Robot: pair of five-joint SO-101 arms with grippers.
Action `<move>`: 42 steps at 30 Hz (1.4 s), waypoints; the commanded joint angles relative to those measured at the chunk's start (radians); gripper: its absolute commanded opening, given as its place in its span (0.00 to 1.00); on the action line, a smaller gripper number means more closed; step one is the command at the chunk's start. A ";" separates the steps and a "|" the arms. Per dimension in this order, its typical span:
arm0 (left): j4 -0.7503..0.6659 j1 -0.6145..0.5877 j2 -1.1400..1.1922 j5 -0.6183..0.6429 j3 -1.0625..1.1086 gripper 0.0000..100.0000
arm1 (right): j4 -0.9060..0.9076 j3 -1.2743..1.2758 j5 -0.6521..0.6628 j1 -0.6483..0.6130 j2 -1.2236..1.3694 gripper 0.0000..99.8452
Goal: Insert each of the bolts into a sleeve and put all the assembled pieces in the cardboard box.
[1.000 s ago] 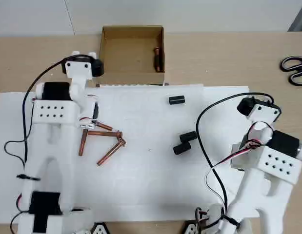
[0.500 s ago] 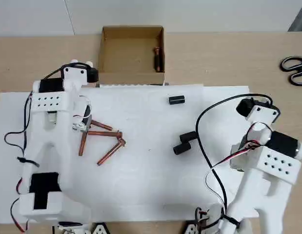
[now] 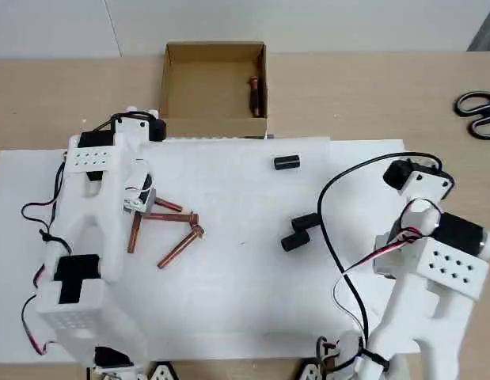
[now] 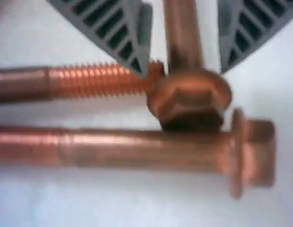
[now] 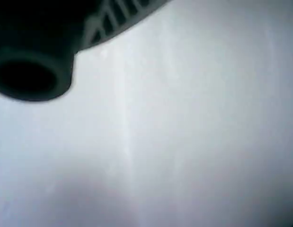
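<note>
Left of centre, the left pincer (image 4: pixel 183 52) stands open astride one of four loose bolts (image 3: pixel 169 216). One assembled piece (image 3: pixel 255 95) lies in the cardboard box (image 3: pixel 205 87) at top; three sleeves (image 3: pixel 305 221) lie loose mid-frame, a fourth sleeve (image 5: pixel 30 78) gripped by the right pincer (image 5: pixel 84 28).

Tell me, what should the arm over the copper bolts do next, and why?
Probably it should close the left gripper on the bolt lying between its fingers. The fingers stand open, one on each side of that bolt's shank, so a squeeze should catch it. Its head lies right against another bolt, so a gentle lift afterwards seems wise.
</note>
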 commanded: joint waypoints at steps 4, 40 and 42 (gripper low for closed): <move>-0.060 -0.003 0.044 -0.014 -0.044 0.10 | -0.016 -0.008 0.009 0.007 -0.030 0.00; 0.064 -0.095 -0.034 -0.063 -0.050 0.01 | -0.012 -0.012 0.008 0.002 -0.030 0.00; 0.087 -0.075 -0.112 -0.063 -0.050 0.01 | -0.010 -0.012 0.008 0.002 -0.030 0.00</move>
